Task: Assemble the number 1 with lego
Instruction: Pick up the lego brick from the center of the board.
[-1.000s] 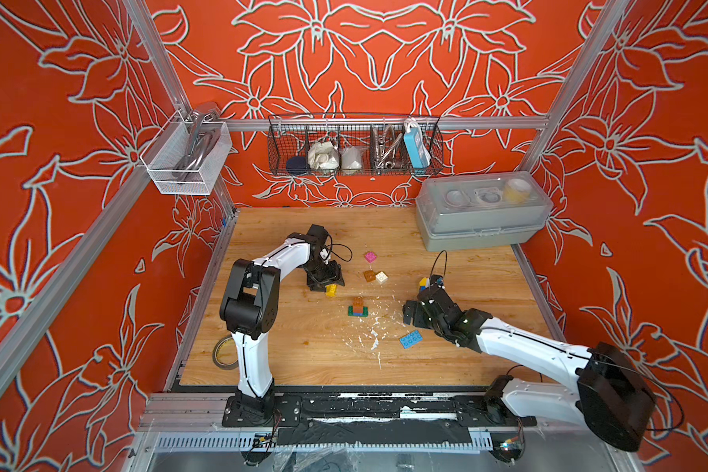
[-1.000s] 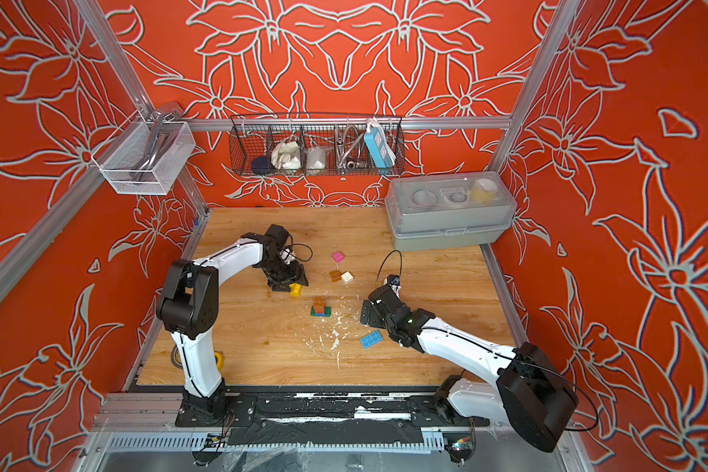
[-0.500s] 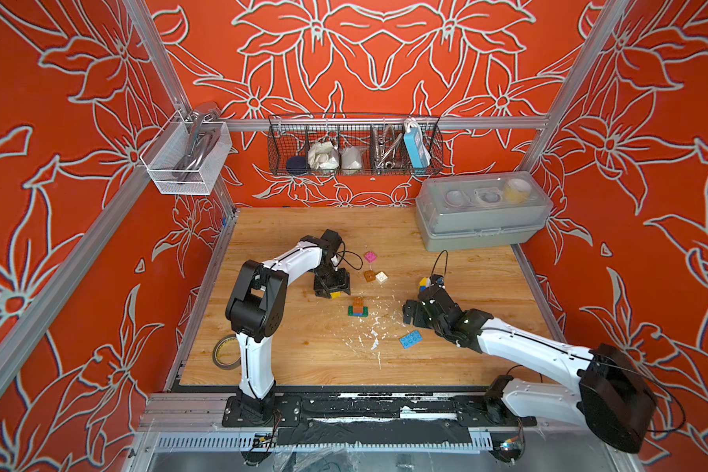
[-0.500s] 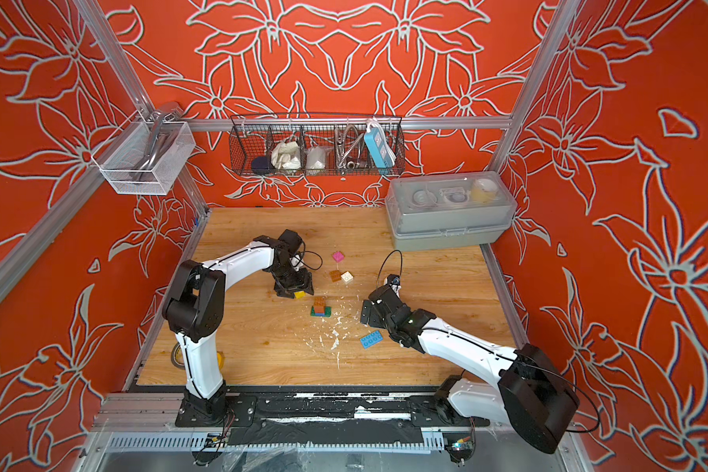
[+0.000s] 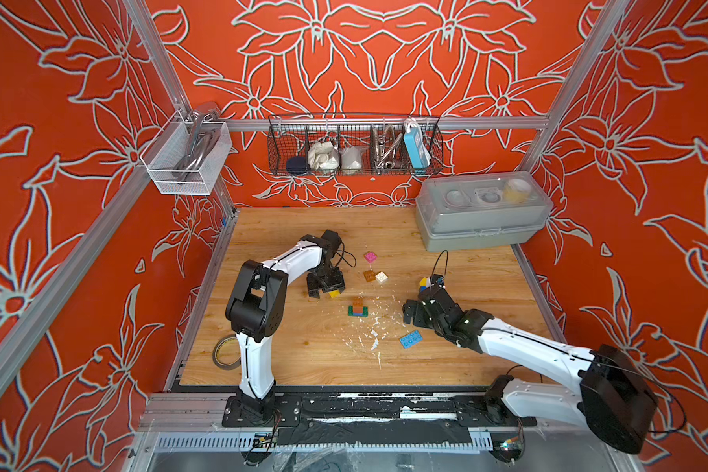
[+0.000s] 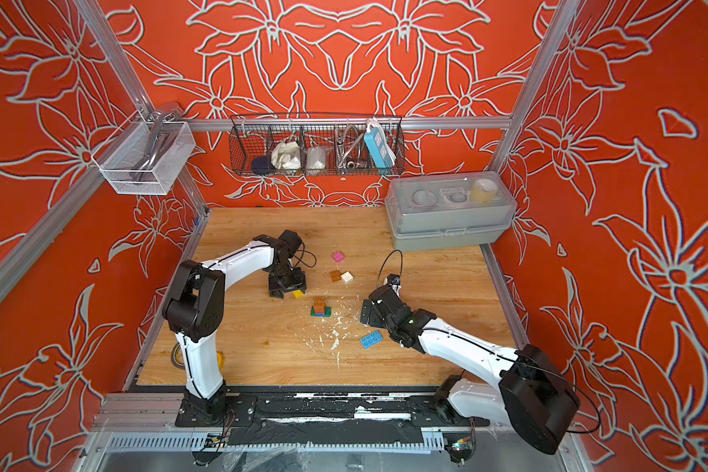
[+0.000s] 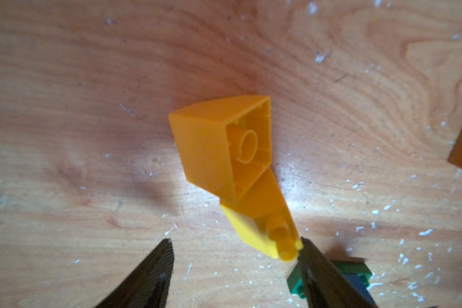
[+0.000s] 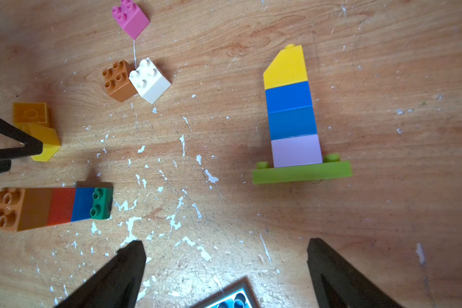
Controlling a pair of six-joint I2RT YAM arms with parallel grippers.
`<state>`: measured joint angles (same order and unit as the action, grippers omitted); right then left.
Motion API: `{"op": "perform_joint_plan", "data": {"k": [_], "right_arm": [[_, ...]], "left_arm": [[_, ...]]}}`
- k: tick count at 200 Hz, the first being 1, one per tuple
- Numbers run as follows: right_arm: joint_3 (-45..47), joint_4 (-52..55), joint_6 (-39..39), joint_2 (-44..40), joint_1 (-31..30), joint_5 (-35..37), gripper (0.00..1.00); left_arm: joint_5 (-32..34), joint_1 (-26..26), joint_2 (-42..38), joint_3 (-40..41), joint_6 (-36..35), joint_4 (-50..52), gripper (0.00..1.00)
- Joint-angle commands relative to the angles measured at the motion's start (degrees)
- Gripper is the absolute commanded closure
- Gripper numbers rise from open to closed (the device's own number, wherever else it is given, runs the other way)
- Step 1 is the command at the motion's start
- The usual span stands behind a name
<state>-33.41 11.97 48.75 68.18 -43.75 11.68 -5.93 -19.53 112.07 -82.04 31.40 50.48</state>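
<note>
mo: Left arm has scooted a touch toward the middle of the tabletop in the last second, and the yellow bricks look nudged along with it. Right arm hasn't budged.

jules: Yep. Left gripper is spread apart with nothing pinched. One finger just touches the stud end of the sloped brick, and the other is well clear. Those two bricks lie tipped over, hollow underside showing, a bit left of the tabletop's middle, just beside the green-plate stack.

mo: And the other side?

jules: Right gripper is wide open and empty, hovering by the light blue plate. The lime-plate stack (lilac, two blues, yellow slope) sits toward the right edge and already reads like a 1 to me. The pink brick, brown brick and white brick lie loose further back, the last two touching.

mo: So what goes wrong from here?

jules: My guess is the yellow bricks are skewed and off-centre between the jaws. Closing now would shove or spin them instead of pinching, and might pop the two apart. That touching finger is also right next to the green-plate stack, so a sideways drift could knock it over.
</note>
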Motion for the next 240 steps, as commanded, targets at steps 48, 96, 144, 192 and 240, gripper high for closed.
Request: {"op": "perform_joint_plan", "data": {"k": [48,96,144,192,240], "right_arm": [[0.45,-0.61,-0.66,-0.9,0.46,-0.08,0.0],[0.64,-1.13,-0.76,-1.03,0.8,-0.51,0.0],[0.88,-1.34,-0.92,-1.04,0.99,-0.85,0.0],[1.22,-1.69,-0.93,-1.32,1.21,-1.22,0.0],[1.39,-1.77,-0.85,-1.76,1.38,-1.4,0.0]], "left_arm": [[3.65,-1.04,2.79,-3.87,4.53,0.47,0.3],[6.21,-1.45,3.59,-4.38,10.08,2.16,0.37],[8.31,-2.18,6.14,-6.81,12.41,4.26,0.4],[7.28,-2.18,7.22,-6.65,12.13,3.51,0.43],[6.46,-2.25,7.97,-6.73,11.49,2.78,0.54]]}}
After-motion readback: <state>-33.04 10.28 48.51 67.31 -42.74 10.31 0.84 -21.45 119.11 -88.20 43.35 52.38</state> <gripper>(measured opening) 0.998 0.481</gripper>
